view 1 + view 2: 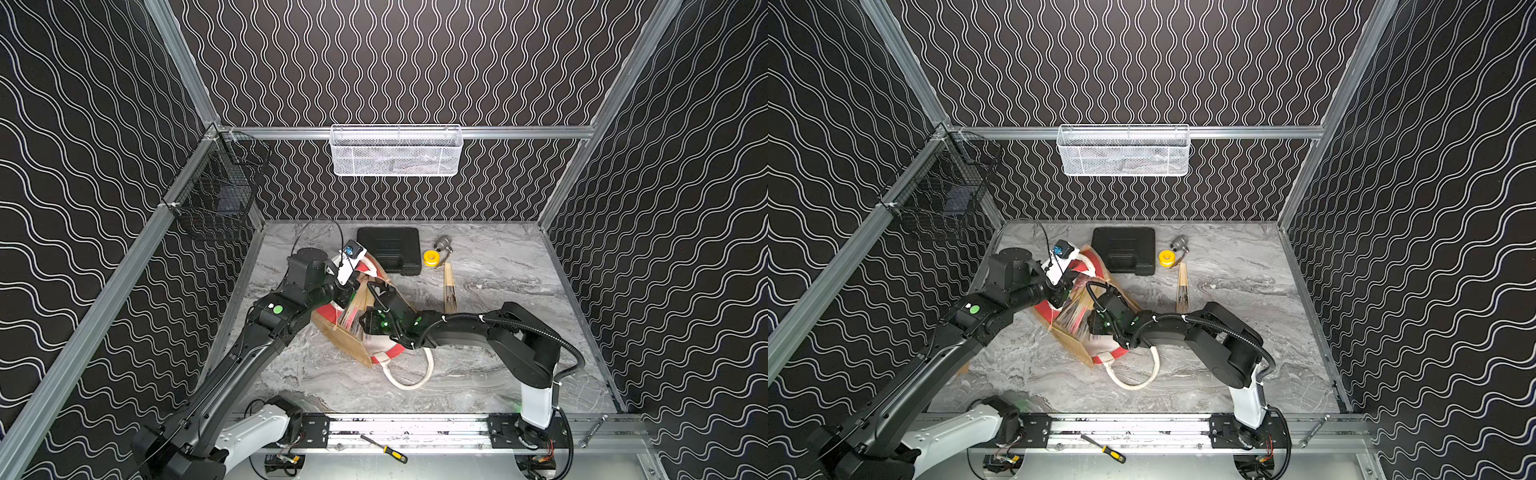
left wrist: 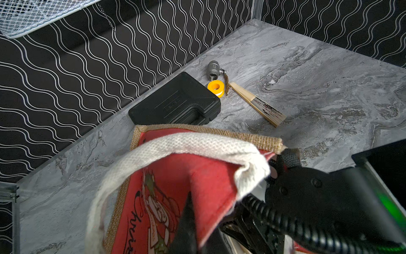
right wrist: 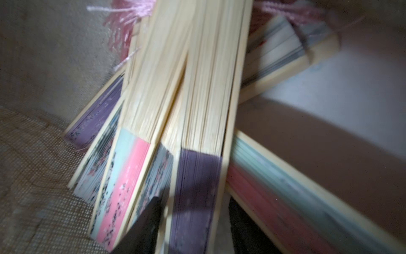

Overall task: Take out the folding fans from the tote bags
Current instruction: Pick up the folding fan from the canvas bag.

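The tote bag (image 1: 345,340) (image 1: 1075,349) lies on its side mid-table, its mouth toward the right arm. Its white rope handle (image 1: 409,374) trails forward. My left gripper (image 2: 197,211) (image 1: 351,291) is shut on the bag's red printed rim (image 2: 208,180) and holds it up. My right gripper (image 3: 195,228) (image 1: 1090,328) is deep inside the bag, open, with one finger (image 3: 145,224) on each side of a purple folding fan (image 3: 197,198). Several more fans (image 3: 153,88) are stacked around it, with pink tassels (image 3: 123,26) behind. One fan (image 1: 449,286) (image 2: 259,103) lies out on the table.
A black plastic case (image 1: 390,249), a yellow tape roll (image 1: 430,257) and a metal fitting (image 1: 444,243) sit at the back. A white mesh basket (image 1: 395,151) hangs on the rear rail and a black wire basket (image 1: 216,187) on the left rail. A screwdriver (image 1: 384,449) lies on the front rail.
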Available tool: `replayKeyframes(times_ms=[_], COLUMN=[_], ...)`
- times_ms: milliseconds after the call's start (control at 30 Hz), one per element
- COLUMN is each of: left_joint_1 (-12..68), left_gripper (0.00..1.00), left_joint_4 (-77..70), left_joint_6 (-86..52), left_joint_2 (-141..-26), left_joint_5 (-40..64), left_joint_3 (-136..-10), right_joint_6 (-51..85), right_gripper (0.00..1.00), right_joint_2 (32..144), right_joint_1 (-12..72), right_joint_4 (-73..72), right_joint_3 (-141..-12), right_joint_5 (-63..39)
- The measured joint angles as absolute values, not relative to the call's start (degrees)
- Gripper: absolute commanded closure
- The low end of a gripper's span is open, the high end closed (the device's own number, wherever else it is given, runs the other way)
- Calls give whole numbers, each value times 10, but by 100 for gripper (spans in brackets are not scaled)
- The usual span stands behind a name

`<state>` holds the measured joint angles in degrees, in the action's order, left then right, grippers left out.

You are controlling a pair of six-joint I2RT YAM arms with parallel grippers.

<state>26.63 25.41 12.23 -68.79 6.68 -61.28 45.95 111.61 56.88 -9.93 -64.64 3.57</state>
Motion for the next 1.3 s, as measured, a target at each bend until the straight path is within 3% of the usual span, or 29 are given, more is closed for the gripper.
replayKeyframes(times_ms=[167, 400, 1300], left_joint_1=[266, 266, 266], left_gripper=[100, 100, 100], left_joint_4=[254, 254, 253], left_joint_6=[122, 122, 122], left_joint_2=[-689, -689, -691], left_joint_5=[67, 67, 71], left_joint_3=[-613, -613, -613], right_joint_6=[470, 474, 439], right_gripper=[64, 70, 82], right_joint_2=[1119, 1113, 1010], right_joint_1=[568, 568, 568], right_joint_4=[-107, -106, -92], right_joint_3=[-648, -649, -589], right_joint_5=[20, 12, 14])
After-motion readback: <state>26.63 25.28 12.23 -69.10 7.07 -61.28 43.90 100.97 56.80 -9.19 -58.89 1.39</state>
